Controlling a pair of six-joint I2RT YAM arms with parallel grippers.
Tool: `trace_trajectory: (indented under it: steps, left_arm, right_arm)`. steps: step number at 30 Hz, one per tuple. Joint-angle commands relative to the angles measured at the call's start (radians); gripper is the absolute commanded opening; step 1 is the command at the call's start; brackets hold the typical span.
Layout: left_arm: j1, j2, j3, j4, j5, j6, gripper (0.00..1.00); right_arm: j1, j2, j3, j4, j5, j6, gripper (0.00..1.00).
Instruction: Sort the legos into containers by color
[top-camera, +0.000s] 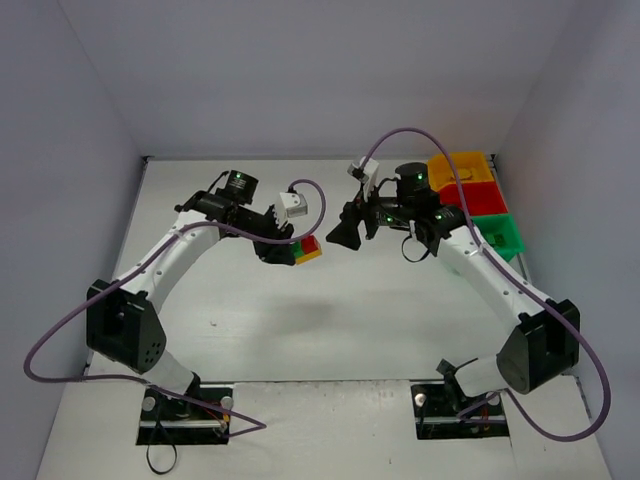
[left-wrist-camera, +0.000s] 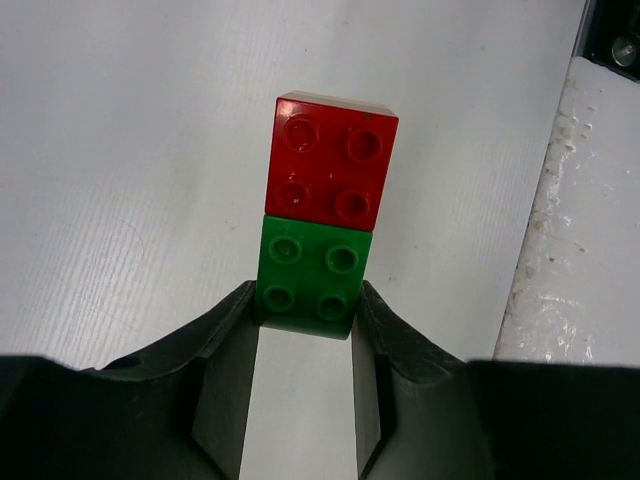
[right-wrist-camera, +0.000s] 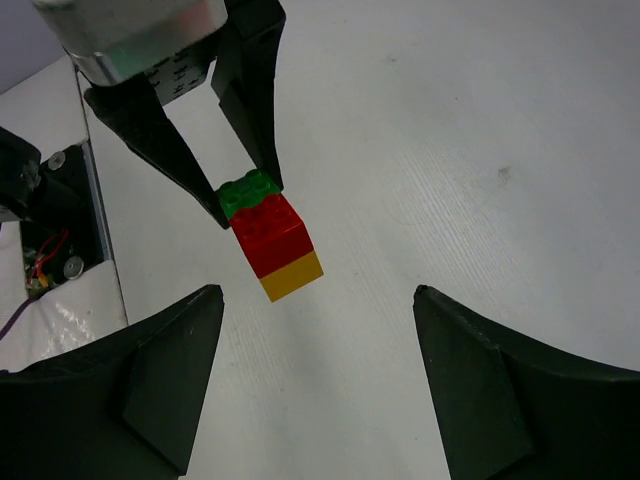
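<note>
the left claw (left-wrist-camera: 307, 300) is clamped on the green brick (left-wrist-camera: 313, 280) of a light, stiff stack (right-wrist-camera: 270, 232); the red brick (left-wrist-camera: 330, 165) and yellow brick (right-wrist-camera: 292, 275) jut past its tips. the right claw (right-wrist-camera: 315, 295) gapes, facing them (the red end looks the likeliest hold). smooth plastic may slip; open air around both claws.

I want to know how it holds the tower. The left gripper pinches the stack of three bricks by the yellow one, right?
No. The left gripper pinches the stack of three bricks by the green brick, as the left wrist view shows. The yellow brick is on the underside.
</note>
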Motion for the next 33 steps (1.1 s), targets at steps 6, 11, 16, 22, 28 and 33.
trace_trajectory:
  steps: [6,11,16,22,28,33]
  left_arm:
    - [-0.012,-0.098,0.039,-0.015,0.075,-0.009,0.00]
    - [-0.019,-0.094,0.042,-0.041,0.083,-0.006,0.00]
    - [-0.021,-0.097,0.036,-0.049,0.090,-0.009,0.00]
    - [-0.019,-0.101,0.048,-0.046,0.092,-0.014,0.00]
    - [-0.019,-0.098,0.056,-0.057,0.104,-0.011,0.00]
    - [-0.018,-0.109,0.034,-0.039,0.092,-0.043,0.26]
  right_arm:
    - [0.067,0.068,0.095,-0.024,-0.099,-0.066,0.73]
    - [0.104,0.097,0.119,-0.026,-0.100,-0.079,0.72]
    - [0.122,0.111,0.125,-0.032,-0.097,-0.089,0.68]
    - [0.142,0.117,0.118,-0.044,-0.105,-0.106,0.57]
    - [0.145,0.118,0.115,-0.047,-0.113,-0.122,0.31]
    - [0.144,0.114,0.121,-0.044,-0.088,-0.119,0.00]
